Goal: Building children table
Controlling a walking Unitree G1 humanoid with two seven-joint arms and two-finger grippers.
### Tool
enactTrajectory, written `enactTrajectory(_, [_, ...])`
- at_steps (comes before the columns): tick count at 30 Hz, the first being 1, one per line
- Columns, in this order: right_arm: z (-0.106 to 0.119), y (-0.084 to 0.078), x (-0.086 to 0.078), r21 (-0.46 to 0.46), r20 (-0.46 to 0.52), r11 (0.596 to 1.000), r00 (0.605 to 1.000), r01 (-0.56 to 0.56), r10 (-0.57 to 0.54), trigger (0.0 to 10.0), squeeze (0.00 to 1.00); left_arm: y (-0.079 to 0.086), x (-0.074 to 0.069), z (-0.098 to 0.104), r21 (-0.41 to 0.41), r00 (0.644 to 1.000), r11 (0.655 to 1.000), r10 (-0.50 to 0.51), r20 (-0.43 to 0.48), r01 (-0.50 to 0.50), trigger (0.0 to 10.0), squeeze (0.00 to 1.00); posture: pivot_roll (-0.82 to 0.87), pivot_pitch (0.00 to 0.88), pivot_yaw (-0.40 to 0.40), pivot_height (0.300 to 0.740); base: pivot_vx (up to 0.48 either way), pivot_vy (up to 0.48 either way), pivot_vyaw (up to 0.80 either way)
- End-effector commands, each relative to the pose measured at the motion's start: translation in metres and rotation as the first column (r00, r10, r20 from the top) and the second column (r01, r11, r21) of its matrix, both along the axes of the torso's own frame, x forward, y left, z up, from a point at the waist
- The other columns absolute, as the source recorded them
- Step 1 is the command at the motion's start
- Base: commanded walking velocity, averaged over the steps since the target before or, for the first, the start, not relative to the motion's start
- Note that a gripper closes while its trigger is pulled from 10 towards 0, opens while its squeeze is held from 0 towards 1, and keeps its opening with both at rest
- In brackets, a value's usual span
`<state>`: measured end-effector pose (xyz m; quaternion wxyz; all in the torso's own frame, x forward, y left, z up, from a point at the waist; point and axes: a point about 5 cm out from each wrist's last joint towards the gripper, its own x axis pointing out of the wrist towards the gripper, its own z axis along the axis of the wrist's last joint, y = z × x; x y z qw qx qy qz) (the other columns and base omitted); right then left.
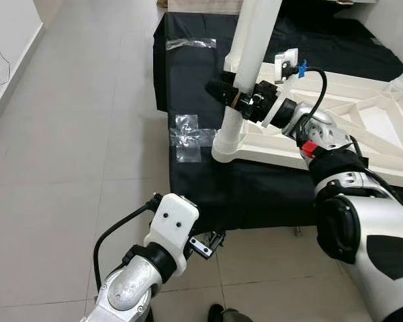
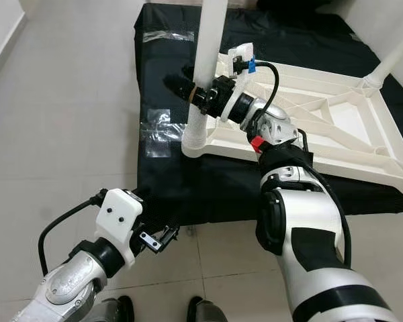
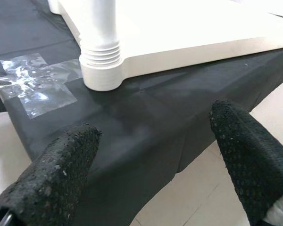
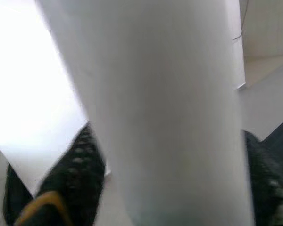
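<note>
Tabletop (image 1: 363, 124): white plastic, lying upside down on the black cloth, its ribbed underside facing up; its near long edge runs close to the cloth's front edge.
Table leg (image 1: 245, 64): white tube standing upright in the socket at the tabletop's near left corner, with a ribbed collar at its base.
Second leg (image 2: 393, 57): stands at the tabletop's far right corner; just its lower part is in view.
Right gripper (image 1: 232, 90): reaches across the tabletop to the corner leg, with its 2 black fingers clamped around the tube a little above the collar; the right wrist view shows 1 finger on each side of the tube.
Left gripper (image 3: 155, 155): low and in front of the tabletop's near left corner, off the cloth's front edge, fingers spread wide and holding nothing.
Black cloth (image 1: 188, 87): extends past the tabletop to the left and toward the front; its front hangs down over a drop.
Clear tape (image 1: 187, 137): crossed strips on the cloth just left of the corner socket; another strip lies farther back.
Floor (image 1: 80, 134): pale tiles, wide and open left of the cloth and in front of it.
</note>
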<state>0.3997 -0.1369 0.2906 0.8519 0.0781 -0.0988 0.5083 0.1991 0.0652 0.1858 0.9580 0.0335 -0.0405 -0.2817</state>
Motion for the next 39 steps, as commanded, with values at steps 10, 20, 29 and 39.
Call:
enactTrajectory(10, [-0.002, 0.001, 0.015, 0.002, 0.026, 0.918, 0.918, 0.396, -0.396, 0.0, 0.0, -0.002, -0.002, 0.0, -0.002, 1.0, 1.0, -0.005, 0.004, 0.005, 10.0, 0.0, 0.15, 0.173, -0.095, 0.74, 0.0, 0.0, 0.0])
enactTrajectory(20, [-0.043, -0.024, -0.002, -0.01, -0.079, 0.246, 0.245, 0.969, -0.966, 0.0, 0.0, 0.003, 0.003, 0.0, 0.008, 1.0, 1.0, 0.004, 0.013, -0.004, 10.0, 0.0, 0.13, 0.179, -0.084, 0.74, 0.0, 0.0, 0.0])
enactTrajectory(29, [-0.043, 0.035, -0.016, 0.043, -0.174, 0.249, 0.253, 0.968, -0.952, 9.6, 0.0, 0.003, 0.003, -0.001, 0.004, 1.0, 1.0, 0.011, 0.009, -0.011, 10.0, 0.0, 0.13, 0.177, -0.089, 0.74, 0.0, 0.0, 0.0])
enactTrajectory(39, [-0.035, 0.042, -0.023, 0.125, -0.067, 0.315, 0.325, 0.941, -0.943, 10.0, 0.0, 0.009, 0.01, 0.0, -0.006, 0.996, 0.996, 0.089, 0.03, -0.089, 10.0, 0.0, 0.13, 0.158, -0.089, 0.74, 0.0, 0.0, 0.0])
